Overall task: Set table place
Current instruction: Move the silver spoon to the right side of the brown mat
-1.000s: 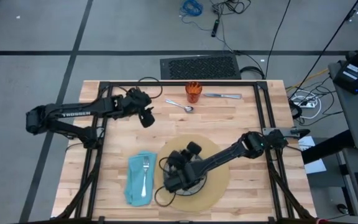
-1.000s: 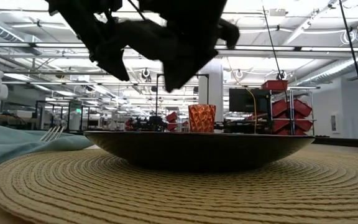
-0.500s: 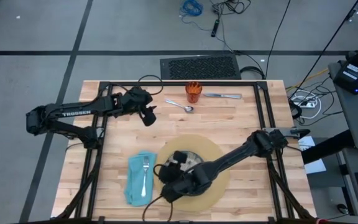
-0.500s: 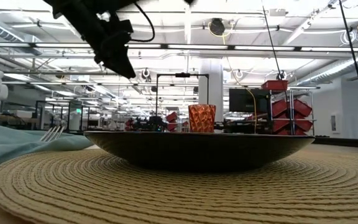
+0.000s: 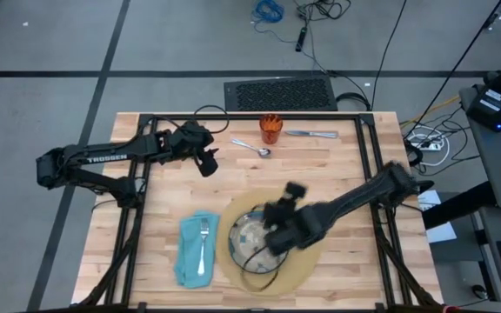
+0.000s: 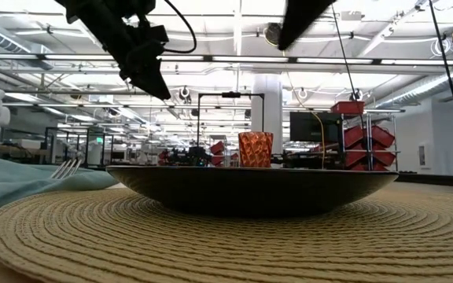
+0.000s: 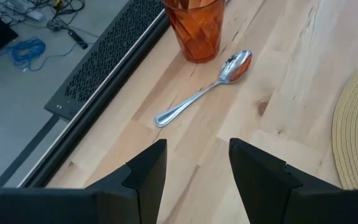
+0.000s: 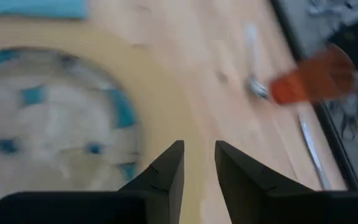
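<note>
The green-patterned plate [image 5: 252, 235] lies on the round tan placemat [image 5: 303, 256], and a fork [image 5: 203, 243] rests on the teal napkin [image 5: 194, 250] to its left. At the far edge the orange cup [image 5: 270, 129] stands upright, with a spoon [image 5: 255, 148] and a knife [image 5: 311, 133] lying flat beside it. My right gripper [image 8: 197, 155] hangs open and empty above the placemat beside the plate [image 8: 48, 118]. My left gripper [image 7: 194, 155] hovers open above the bare wood, short of the spoon [image 7: 204, 93] and the cup [image 7: 194, 28].
A black frame [image 5: 233, 117] runs along the table's edges. Bare wood lies between the placemat and the cup. In the low view the plate [image 6: 250, 189] fills the foreground on the placemat [image 6: 226, 244], with the cup [image 6: 255, 149] behind it.
My right gripper has risen from the plate and swung toward the table's right and far side, rolling as it went. The plate stays on the placemat. My left gripper has kept still.
</note>
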Robot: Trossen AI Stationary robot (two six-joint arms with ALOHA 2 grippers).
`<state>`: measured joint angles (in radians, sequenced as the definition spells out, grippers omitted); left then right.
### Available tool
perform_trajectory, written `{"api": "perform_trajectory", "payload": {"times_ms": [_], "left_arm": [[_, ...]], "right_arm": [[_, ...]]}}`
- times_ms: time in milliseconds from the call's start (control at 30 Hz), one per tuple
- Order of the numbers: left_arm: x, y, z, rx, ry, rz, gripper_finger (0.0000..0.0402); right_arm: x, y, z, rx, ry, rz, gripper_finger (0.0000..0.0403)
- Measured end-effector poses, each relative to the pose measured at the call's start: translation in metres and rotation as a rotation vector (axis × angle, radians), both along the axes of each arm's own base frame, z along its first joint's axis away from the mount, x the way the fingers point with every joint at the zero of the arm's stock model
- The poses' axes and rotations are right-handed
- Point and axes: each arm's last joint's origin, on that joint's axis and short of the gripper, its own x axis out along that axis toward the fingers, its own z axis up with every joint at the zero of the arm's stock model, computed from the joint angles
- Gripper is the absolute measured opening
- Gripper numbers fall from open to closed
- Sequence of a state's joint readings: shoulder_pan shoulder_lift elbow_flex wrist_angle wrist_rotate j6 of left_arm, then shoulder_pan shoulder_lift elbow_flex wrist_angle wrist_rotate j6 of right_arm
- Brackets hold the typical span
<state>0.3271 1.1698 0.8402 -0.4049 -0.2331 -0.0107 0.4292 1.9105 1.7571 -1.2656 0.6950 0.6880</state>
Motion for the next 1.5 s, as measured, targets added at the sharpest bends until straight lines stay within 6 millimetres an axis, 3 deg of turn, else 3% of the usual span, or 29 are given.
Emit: {"api": "perform_trajectory", "payload": {"times_ms": [133, 333, 533, 700, 833, 1000, 1133, 1300, 1400, 1500], "left_arm": [[0.000, 0.000, 0.000, 0.000, 0.001, -0.001, 0.0161], [0.000, 0.000, 0.000, 0.005, 0.010, -0.027, 0.0161], [0.011, 0.003, -0.014, -0.044, 0.047, -0.085, 0.0161], [0.030, 0.023, -0.040, -0.095, 0.122, -0.052, 0.0161], [0.052, 0.043, -0.044, -0.095, 0.157, -0.042, 0.0161], [0.081, 0.063, -0.030, -0.124, 0.166, -0.174, 0.0161], [0.095, 0.077, -0.025, -0.137, 0.281, -0.233, 0.0161], [0.105, 0.093, -0.043, -0.221, 0.441, -0.242, 0.0161], [0.112, 0.100, -0.051, -0.233, 0.463, -0.241, 0.0161], [0.120, 0.104, -0.053, -0.201, 0.470, -0.282, 0.0161]], "right_arm": [[-0.050, -0.039, 0.005, 0.058, -0.228, -0.157, 0.0082], [-0.123, -0.073, -0.005, 0.203, -0.547, -0.209, 0.0082], [-0.171, -0.096, -0.023, 0.364, -0.734, -0.088, 0.0082], [-0.203, -0.112, -0.043, 0.378, -0.841, -0.046, 0.0082], [-0.216, -0.118, -0.054, 0.448, -0.920, -0.002, 0.0082], [-0.221, -0.115, -0.057, 0.569, -1.033, 0.163, 0.0082], [-0.222, -0.115, -0.061, 0.545, -1.016, 0.220, 0.0082], [-0.223, -0.115, -0.064, 0.534, -0.977, 0.218, 0.0082], [-0.223, -0.114, -0.066, 0.638, -0.985, 0.144, 0.0082], [-0.223, -0.112, -0.068, 0.714, -0.948, 0.186, 0.0082]]}}
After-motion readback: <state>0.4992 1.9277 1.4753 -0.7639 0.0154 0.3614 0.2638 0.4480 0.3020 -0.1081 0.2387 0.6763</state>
